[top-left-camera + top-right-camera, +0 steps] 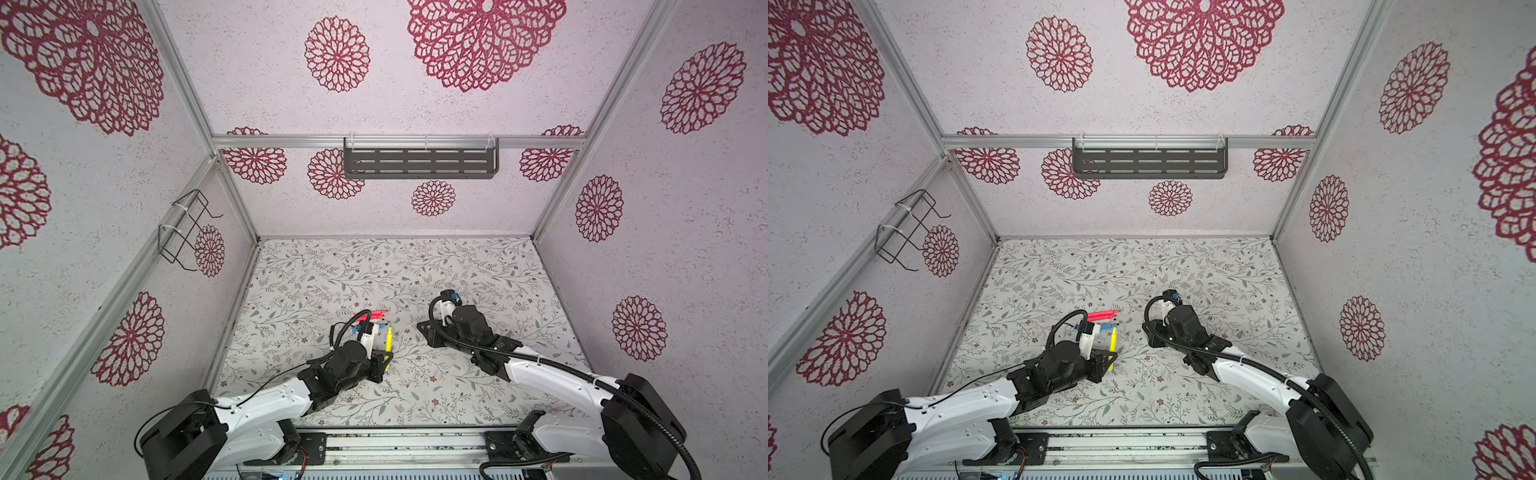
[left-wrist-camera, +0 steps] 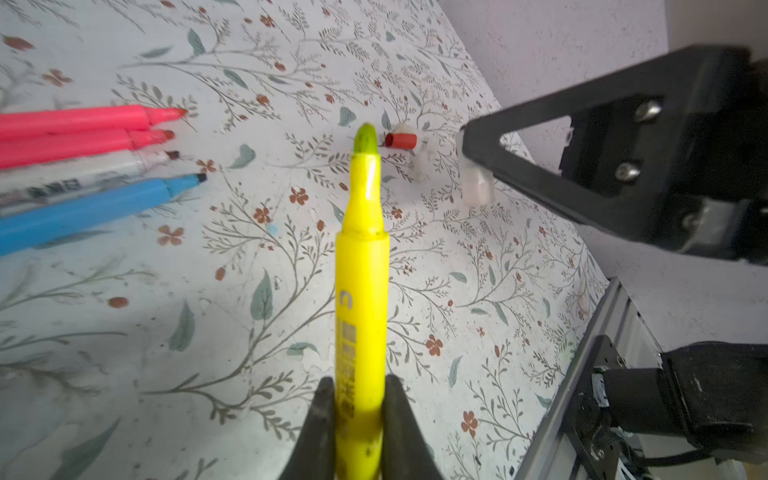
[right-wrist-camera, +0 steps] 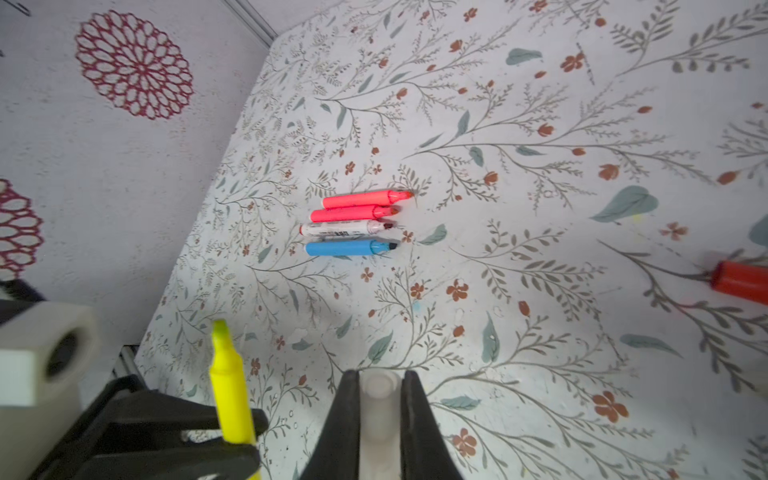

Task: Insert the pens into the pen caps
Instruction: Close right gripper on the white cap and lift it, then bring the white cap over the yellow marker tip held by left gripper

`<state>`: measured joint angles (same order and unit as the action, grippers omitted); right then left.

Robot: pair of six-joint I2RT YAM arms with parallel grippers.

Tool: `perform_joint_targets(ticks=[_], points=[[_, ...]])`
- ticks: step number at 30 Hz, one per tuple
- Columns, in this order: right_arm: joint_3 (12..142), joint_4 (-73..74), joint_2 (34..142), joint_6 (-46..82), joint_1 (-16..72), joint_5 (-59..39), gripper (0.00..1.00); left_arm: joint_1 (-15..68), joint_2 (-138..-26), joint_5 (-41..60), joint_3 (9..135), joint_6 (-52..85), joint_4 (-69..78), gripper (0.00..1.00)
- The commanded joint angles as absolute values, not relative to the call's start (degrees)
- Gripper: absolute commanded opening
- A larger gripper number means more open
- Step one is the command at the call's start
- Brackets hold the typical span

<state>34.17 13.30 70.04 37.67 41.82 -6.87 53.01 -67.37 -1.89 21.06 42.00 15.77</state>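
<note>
My left gripper (image 2: pixel 359 386) is shut on the barrel of the yellow pen (image 2: pixel 361 270), whose greenish tip points away from the jaws. My right gripper (image 3: pixel 379 380) is shut on a clear pen cap (image 3: pixel 377 399) with its open end facing outward. In both top views the yellow pen (image 1: pixel 388 338) stands near the centre and the right gripper (image 1: pixel 424 326) is a short way to its right. Two pinkish-red pens (image 3: pixel 365 198), a white pen (image 3: pixel 340 229) and a blue pen (image 3: pixel 345 248) lie side by side on the table. A red pen cap (image 2: pixel 401 140) lies beyond the yellow tip, with a clear pen cap (image 2: pixel 419 162) beside it.
A dark slotted shelf (image 1: pixel 419 160) hangs on the back wall and a black wire rack (image 1: pixel 187 230) on the left wall. An aluminium rail (image 1: pixel 407 440) runs along the table's front edge between the arm bases. Patterned walls enclose the floral table (image 1: pixel 457 395).
</note>
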Motion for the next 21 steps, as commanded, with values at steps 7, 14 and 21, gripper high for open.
perform_joint_targets(ticks=[7,14,21], points=[[29.03,31.13,65.81,43.74,40.78,-6.46,0.06,55.70,-73.59,-1.02,25.75,43.61,24.47,0.00],[28.38,38.25,68.93,47.20,40.69,-8.64,0.05,55.99,-74.29,-0.89,26.51,43.68,23.92,0.00],[29.01,35.96,67.43,46.10,39.82,-7.20,0.06,56.25,-73.34,-1.58,26.11,43.81,23.28,0.00]])
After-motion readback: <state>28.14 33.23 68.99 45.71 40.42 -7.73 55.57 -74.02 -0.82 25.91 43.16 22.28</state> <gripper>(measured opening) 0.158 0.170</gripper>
